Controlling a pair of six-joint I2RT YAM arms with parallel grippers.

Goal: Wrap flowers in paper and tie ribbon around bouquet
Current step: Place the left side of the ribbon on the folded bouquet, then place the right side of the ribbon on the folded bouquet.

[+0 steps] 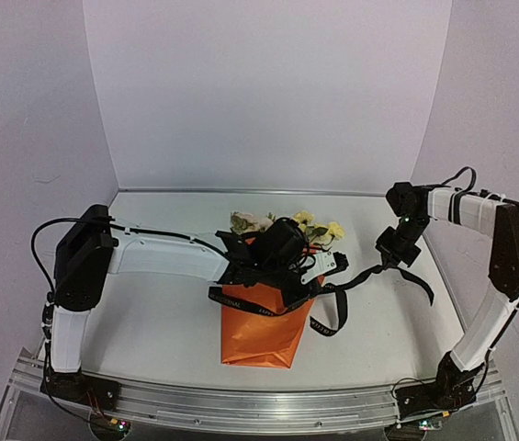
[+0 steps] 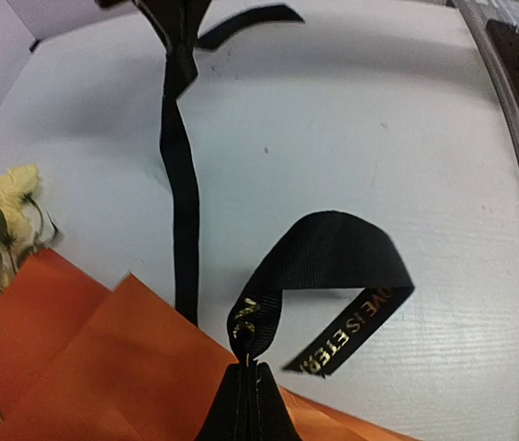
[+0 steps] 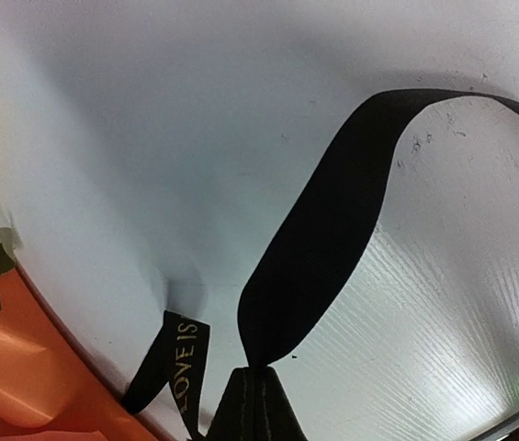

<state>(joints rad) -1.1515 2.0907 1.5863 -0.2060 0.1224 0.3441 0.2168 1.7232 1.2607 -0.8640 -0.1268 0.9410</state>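
The bouquet lies on the table as an orange paper cone (image 1: 264,326), with pale yellow flowers (image 1: 319,228) at its far end. The black ribbon (image 1: 250,301) crosses the cone. Over the cone's right edge, my left gripper (image 1: 329,277) (image 2: 248,366) is shut on a loop of the ribbon (image 2: 332,248); the lettered tail hangs free. One strand (image 2: 181,202) runs off to my right gripper (image 1: 389,265) (image 3: 261,369). That gripper is shut on the ribbon (image 3: 332,230) above the table, right of the bouquet. The paper (image 3: 20,377) shows at the lower left.
The white table (image 1: 149,312) is walled by white panels at the back and both sides. An aluminium rail (image 1: 259,404) runs along the near edge, carrying both arm bases. A short ribbon tail (image 1: 423,287) trails right of my right gripper.
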